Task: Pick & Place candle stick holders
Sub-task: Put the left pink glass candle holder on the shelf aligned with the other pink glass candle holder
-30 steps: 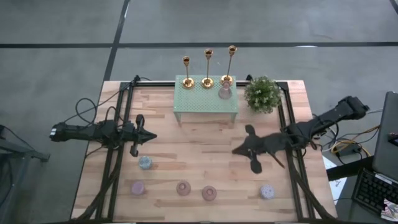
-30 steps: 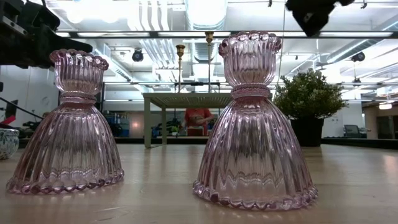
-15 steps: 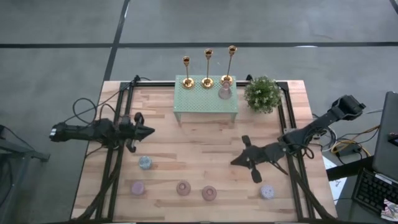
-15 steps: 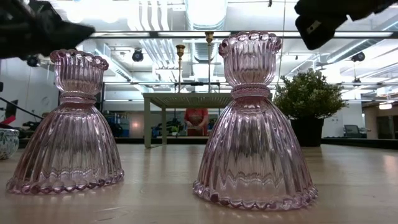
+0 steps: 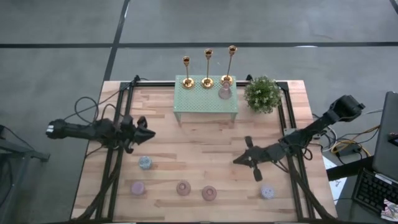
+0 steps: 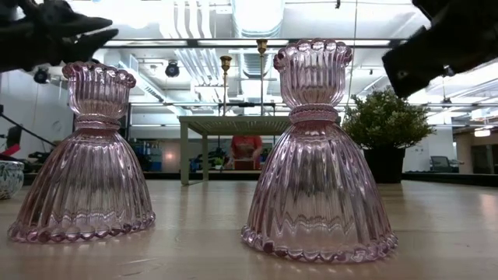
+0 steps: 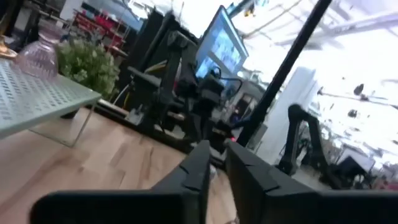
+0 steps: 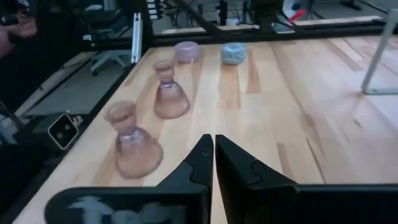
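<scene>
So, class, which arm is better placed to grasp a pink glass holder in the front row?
Right. The right pincer hangs just behind that row, its wrist camera facing a pink glass holder close ahead. The left pincer points away, across the table.

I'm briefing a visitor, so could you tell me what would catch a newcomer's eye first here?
Three gold candlesticks stand in a row along the far edge of a pale green stand, with a potted plant beside it. Pink glass holders line the table's near edge, with both grippers hovering above the wood.
</scene>
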{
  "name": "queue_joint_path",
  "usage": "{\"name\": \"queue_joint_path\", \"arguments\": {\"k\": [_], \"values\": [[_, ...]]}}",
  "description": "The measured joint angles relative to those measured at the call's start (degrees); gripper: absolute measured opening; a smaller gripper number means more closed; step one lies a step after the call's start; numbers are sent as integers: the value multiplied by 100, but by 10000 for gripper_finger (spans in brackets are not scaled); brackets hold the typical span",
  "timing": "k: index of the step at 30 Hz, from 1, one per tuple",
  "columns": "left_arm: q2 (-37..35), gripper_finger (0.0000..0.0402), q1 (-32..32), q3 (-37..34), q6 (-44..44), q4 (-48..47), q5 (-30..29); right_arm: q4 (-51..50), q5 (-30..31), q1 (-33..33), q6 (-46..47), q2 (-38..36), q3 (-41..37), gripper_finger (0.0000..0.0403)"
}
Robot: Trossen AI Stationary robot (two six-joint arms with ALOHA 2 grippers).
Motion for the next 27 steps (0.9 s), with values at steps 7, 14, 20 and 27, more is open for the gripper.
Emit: {"name": "queue_joint_path", "arguments": {"k": [7,14,20,27], "values": [[904,175,-394,16,569,1056,105,177,497,-17,153,-462,-522,13],[2029,266,-871,592,1100,1049,-117,179,624,-13,473,-817,-844,13],[3216,278,-1332,1310,1670,708,-223,181,637,-13,513,-883,-889,13],[4630,277,-1776,2269,1639,-307,-427,173,644,-13,605,-872,-940,13]]}}
